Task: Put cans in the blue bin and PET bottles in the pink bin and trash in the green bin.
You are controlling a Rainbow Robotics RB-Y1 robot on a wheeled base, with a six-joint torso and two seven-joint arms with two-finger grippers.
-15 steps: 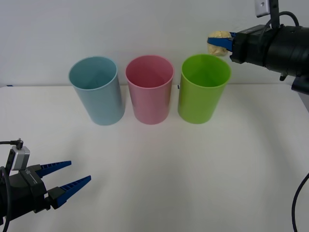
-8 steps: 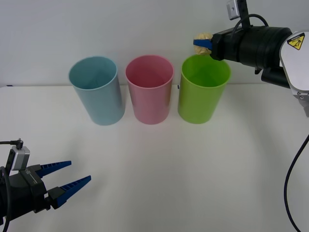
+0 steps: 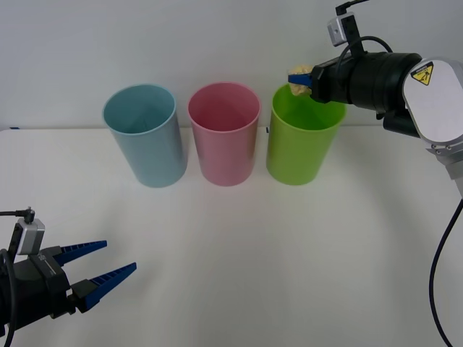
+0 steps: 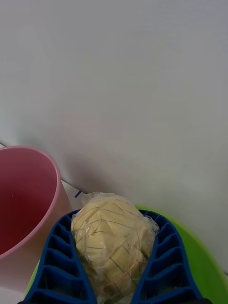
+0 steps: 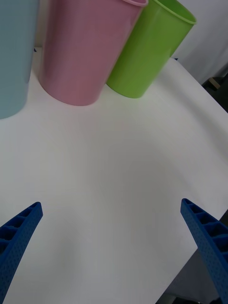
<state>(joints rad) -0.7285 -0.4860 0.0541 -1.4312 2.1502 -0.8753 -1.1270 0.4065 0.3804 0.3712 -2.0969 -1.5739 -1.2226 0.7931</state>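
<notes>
Right gripper: the right gripper (image 3: 299, 79) reaches in from the right at rim height of the green bin (image 3: 302, 137), over its mouth, its blue fingers (image 4: 164, 266) clamped on the trash (image 4: 113, 244).
Trash: a pale yellow wad held off the table, above the green bin's opening near the far rim.
Right wrist view adds: the wad sits in clear wrinkled wrap, pinched on both sides by the ribbed fingers; the green bin's rim lies right under it and the pink bin (image 4: 23, 209) stands just beside.
Front view adds: the whole row, with the blue bin (image 3: 145, 135), the pink bin and the green bin standing upright side by side near the back of the white table (image 3: 289, 246).
Left gripper: the left gripper (image 3: 103, 262) hovers well above the table at the near left corner, well apart from the bins, fingers spread with nothing between them.
Left wrist view adds: bare tabletop between the fingers and the bins.
Count: three bins, one wad, two grippers.
In the way: the right arm's black body hides part of the wall behind the green bin.
</notes>
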